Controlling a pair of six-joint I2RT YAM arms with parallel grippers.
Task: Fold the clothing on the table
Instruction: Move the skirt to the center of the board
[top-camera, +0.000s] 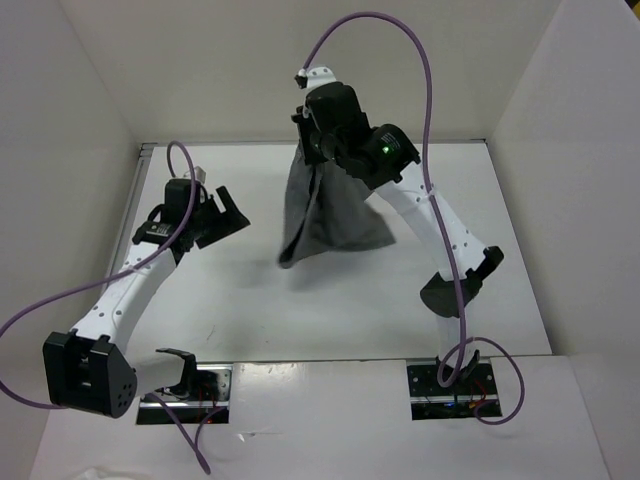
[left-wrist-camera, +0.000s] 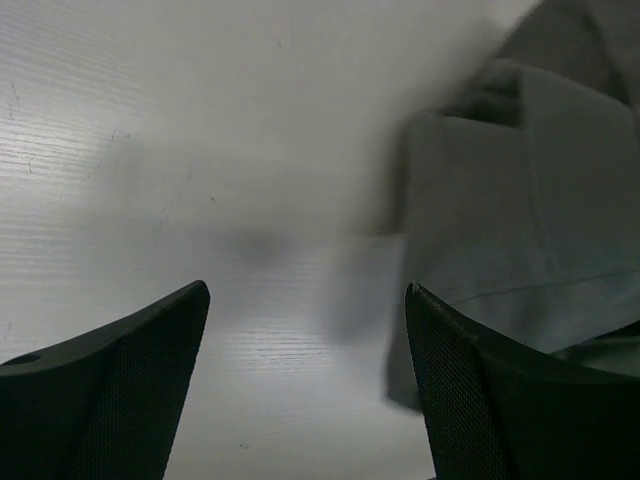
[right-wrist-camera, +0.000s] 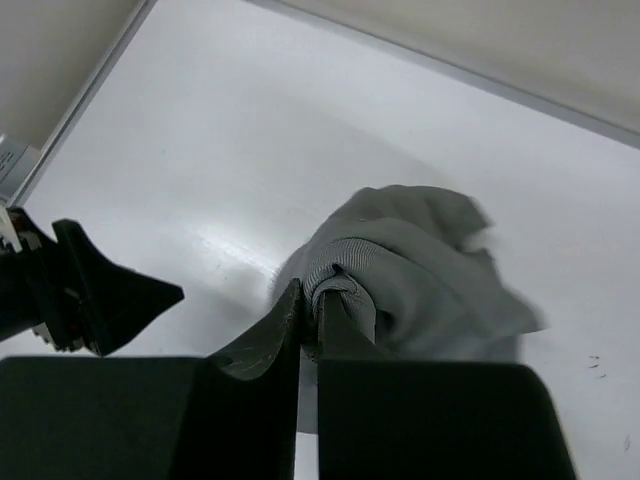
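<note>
The grey clothing (top-camera: 325, 215) hangs in the air above the white table (top-camera: 250, 310), bunched at its top and spreading downward; whether its lower edge touches the table I cannot tell. My right gripper (top-camera: 312, 148) is shut on the garment's top; in the right wrist view its jaws (right-wrist-camera: 312, 305) pinch a ribbed hem of the clothing (right-wrist-camera: 420, 260). My left gripper (top-camera: 222, 212) stands open to the left of the cloth, apart from it. Between its fingers (left-wrist-camera: 305, 290) lies bare table, with the clothing (left-wrist-camera: 510, 210) to the right beside the right finger (left-wrist-camera: 480, 390).
White walls (top-camera: 90, 130) enclose the table on the left, back and right. A purple cable (top-camera: 400, 40) arcs above the right arm, another loops off the left arm (top-camera: 40, 310). Both arm bases (top-camera: 450, 385) sit at the near edge.
</note>
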